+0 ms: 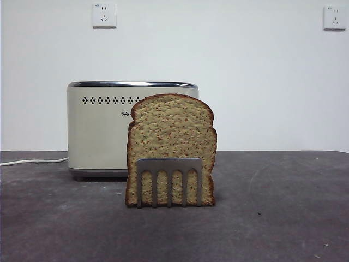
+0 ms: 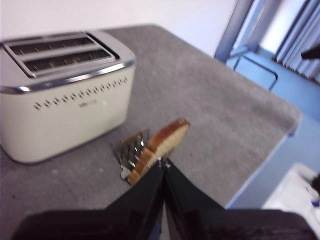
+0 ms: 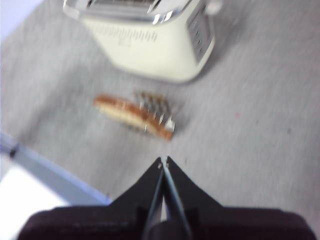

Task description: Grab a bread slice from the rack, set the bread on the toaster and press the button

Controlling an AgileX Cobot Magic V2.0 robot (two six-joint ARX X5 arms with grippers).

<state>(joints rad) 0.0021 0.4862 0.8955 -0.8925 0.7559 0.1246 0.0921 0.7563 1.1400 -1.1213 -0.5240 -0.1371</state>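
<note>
The slice of bread (image 1: 171, 143) stood upright in the rack (image 1: 169, 180), its lower part behind the steel prongs, on the grey table (image 1: 272, 218). In the left wrist view the bread lay just beyond the tips of the left gripper (image 2: 163, 162), whose jaws were pressed together and held nothing. The right gripper (image 3: 163, 161) hung further back from the slice, also with its jaws closed and empty, and bare tabletop lay between its tips and the rack. Behind the bread, on the far side from both grippers, stood the cream toaster (image 1: 103, 131), with its two slots open at the top in the left wrist view. A white power cord (image 1: 32, 161) ran from the toaster across the table. Two wall sockets (image 1: 104, 15) sat on the white wall behind. Nothing stood between either gripper and the slice.
</note>
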